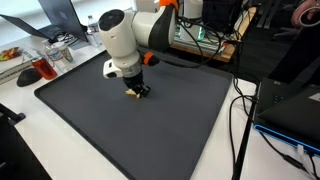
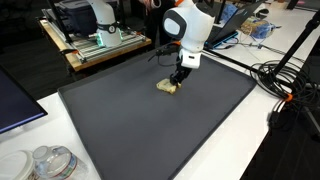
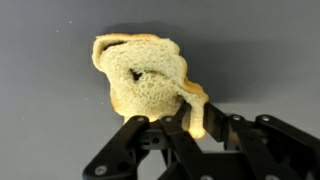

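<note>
1. The claw is closed on a bread slice. In the wrist view its black fingers pinch the crust at the slice's right edge, and the pale crust bulges out between them.
2. The bread slice is buckled and folded rather than flat. Its crust curls over the top, and there is a small dark hole in the crumb near the middle.
3. In both exterior views the bread slice is in the far half of a dark grey mat, well away from the mat's near edge. Whether it lies on the mat or hangs just above it cannot be told.
4. The arm is white and reaches down steeply from the far side, with the claw pointing down at the mat, right over the bread.
5. The mat covers most of a white tabletop, which shows as a bare strip along the near side.
6. In an exterior view, black cables lie coiled on the tabletop to the right of the mat, well apart from the bread.
7. In the same view, clear plastic containers sit at the near left corner, off the mat.
8. Beyond the mat's far left edge stands a wooden rack carrying equipment.
</note>
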